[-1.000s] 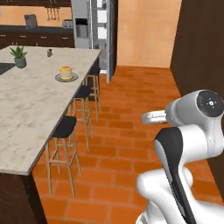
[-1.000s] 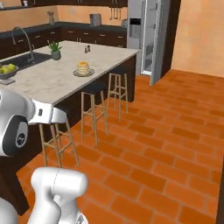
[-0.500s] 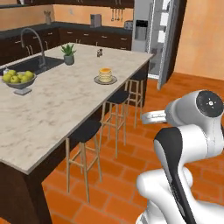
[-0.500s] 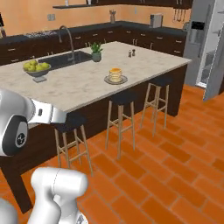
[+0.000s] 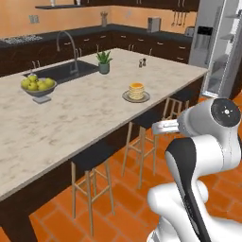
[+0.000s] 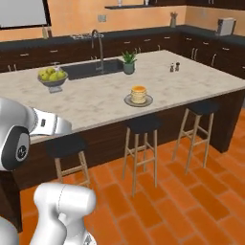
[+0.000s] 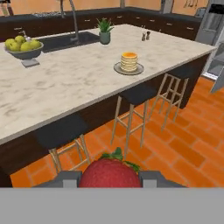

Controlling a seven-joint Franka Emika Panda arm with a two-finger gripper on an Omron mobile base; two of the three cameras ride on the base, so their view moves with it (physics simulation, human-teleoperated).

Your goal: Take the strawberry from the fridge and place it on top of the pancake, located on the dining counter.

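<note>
Left base view: the counter [image 5: 80,113] runs from 8 o'clock up to 2 o'clock, its near edge slanting across the middle. The pancake [image 5: 136,90] sits on its plate [image 5: 126,97] near that edge, at about 10 to 11 o'clock from the arm. Bare marble lies all round the plate. The bowl of apples [image 5: 38,86] stands well apart at 10 o'clock, the plant [image 5: 104,61] beyond by the sink [image 5: 61,71]. Stools [image 5: 92,158] tuck under the edge, and open brick floor [image 5: 132,198] lies between them and the robot. The fridge [image 5: 218,47] stands at 2 o'clock, door open.

Right base view: here the counter's long edge runs from 9 o'clock to 3 o'clock. The pancake [image 6: 138,94] is close to the edge at centre, above the middle stool [image 6: 142,125]. The floor [image 6: 191,201] spreads wide and free toward 5 o'clock.

Hand view: the gripper [image 7: 110,178] sits at 6 o'clock, jaws narrow and clamped on the strawberry [image 7: 110,172], whose green leaves poke up. The fingers [image 7: 66,178] press against its sides. The pancake [image 7: 129,61] is at 12 o'clock, well apart, just inside the counter edge. Stools and floor lie between strawberry and counter.
</note>
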